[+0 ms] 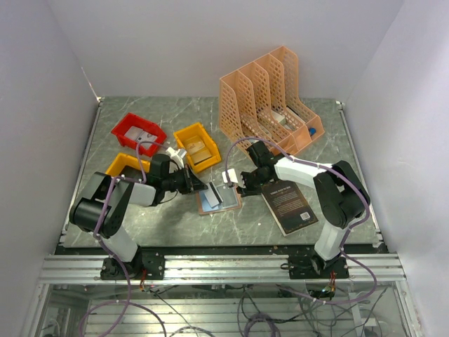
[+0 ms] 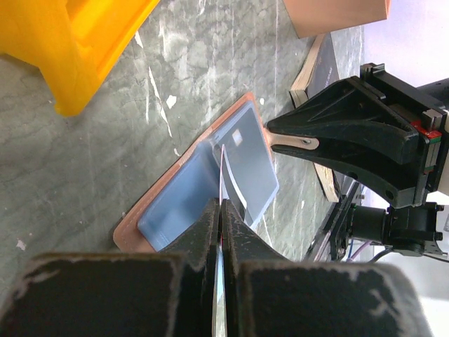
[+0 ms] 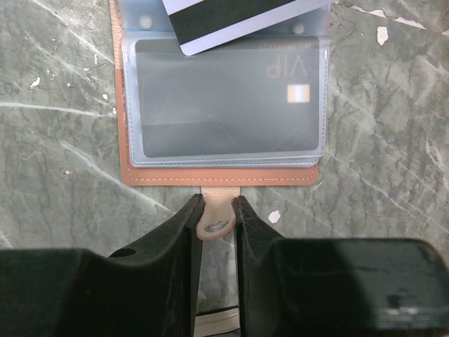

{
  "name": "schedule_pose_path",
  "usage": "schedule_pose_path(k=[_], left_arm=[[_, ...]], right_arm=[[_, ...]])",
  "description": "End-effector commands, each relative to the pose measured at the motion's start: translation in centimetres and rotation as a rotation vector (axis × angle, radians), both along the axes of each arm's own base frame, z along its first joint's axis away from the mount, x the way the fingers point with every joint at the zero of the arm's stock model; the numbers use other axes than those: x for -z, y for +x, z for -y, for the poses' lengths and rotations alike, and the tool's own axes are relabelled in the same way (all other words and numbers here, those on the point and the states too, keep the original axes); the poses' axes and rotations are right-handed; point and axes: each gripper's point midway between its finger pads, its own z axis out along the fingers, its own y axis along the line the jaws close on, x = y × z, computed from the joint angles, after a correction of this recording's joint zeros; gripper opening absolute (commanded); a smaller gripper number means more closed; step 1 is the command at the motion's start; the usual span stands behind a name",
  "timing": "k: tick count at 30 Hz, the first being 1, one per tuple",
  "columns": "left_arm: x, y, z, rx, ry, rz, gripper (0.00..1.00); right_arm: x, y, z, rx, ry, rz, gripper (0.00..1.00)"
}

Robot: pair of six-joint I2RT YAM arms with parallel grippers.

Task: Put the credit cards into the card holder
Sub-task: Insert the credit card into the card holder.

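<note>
Card holder (image 1: 219, 199) lies open on the table (image 1: 175, 225), long side running left to right. Our right gripper (image 3: 217, 203) pinches its tab (image 3: 215, 226). A VIP card (image 3: 224, 98) sits inside; our left gripper (image 2: 222, 205) squeezes a striped card (image 3: 238, 21)

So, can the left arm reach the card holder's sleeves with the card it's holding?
Probably yes: the card holder lies open, the right gripper pinches its tab from the opposite side, and nothing stands between the left gripper with its card and the sleeves.
</note>
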Motion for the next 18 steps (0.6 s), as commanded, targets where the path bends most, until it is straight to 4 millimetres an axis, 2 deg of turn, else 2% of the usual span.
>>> schedule_pose_path(k=[1, 18], left_arm=[[0.11, 0.59, 0.05, -0.001, 0.024, 0.032, 0.07], [-0.03, 1.03, -0.25, -0.017, 0.049, 0.038, 0.07]], right_arm=[[0.54, -0.82, -0.21, -0.011, -0.009, -0.039, 0.21], [0.57, -0.9, -0.21, -0.014, -0.011, -0.039, 0.21]])
